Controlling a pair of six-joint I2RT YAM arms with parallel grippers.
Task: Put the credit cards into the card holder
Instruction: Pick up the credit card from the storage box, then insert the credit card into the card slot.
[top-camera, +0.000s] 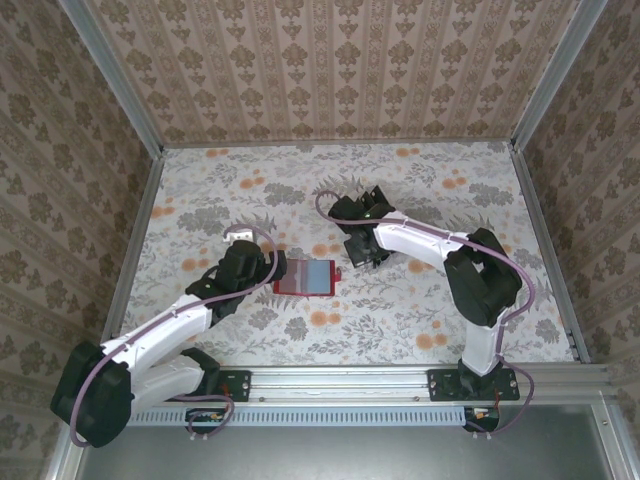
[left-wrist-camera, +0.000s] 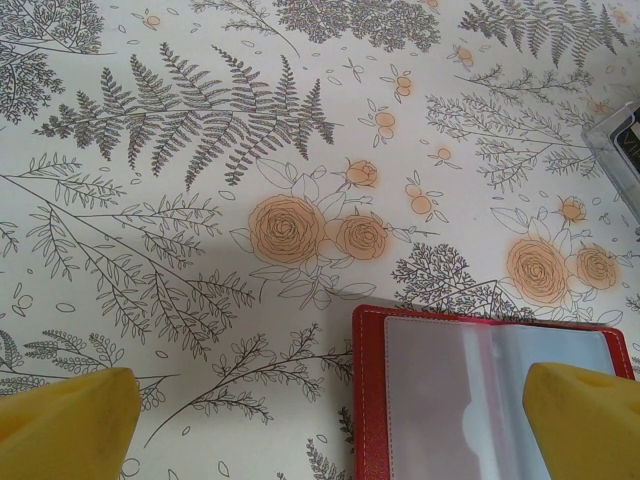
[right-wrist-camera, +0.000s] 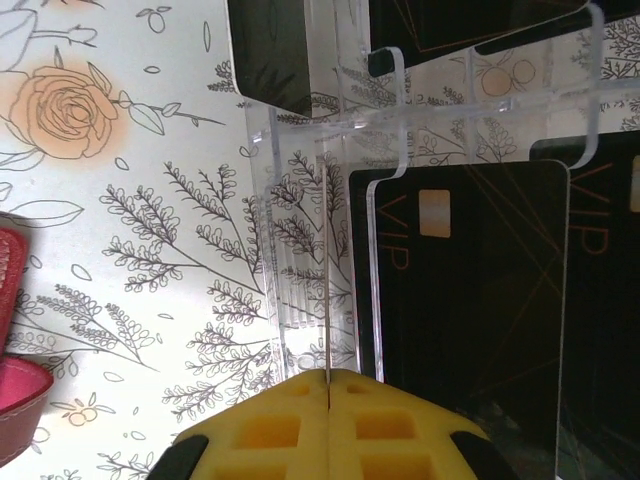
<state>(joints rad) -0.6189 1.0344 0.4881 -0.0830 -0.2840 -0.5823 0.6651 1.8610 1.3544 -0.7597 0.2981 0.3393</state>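
hovering by credit cards (right-wrist-camera: 470, 300), right fingers (right-wrist-camera: 270, 432) pressed together

Table (top-camera: 400, 330): floral-print cover, ferns and orange roses. Red wallet (top-camera: 304, 277) lying open and flat near centre, clear sleeves up. Clear rack (right-wrist-camera: 300, 200) on table right of wallet, apart from it; black cards (right-wrist-camera: 470, 300) inside.

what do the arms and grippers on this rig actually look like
Both the left arm and right arm have white link shells with bulky black joints, each with a mauve cable looping along it. Black bases bolt to a silver rail. The left arm's fingers are bright yellow; the right arm's fingers are too, with square moulded recesses and black outer corners.
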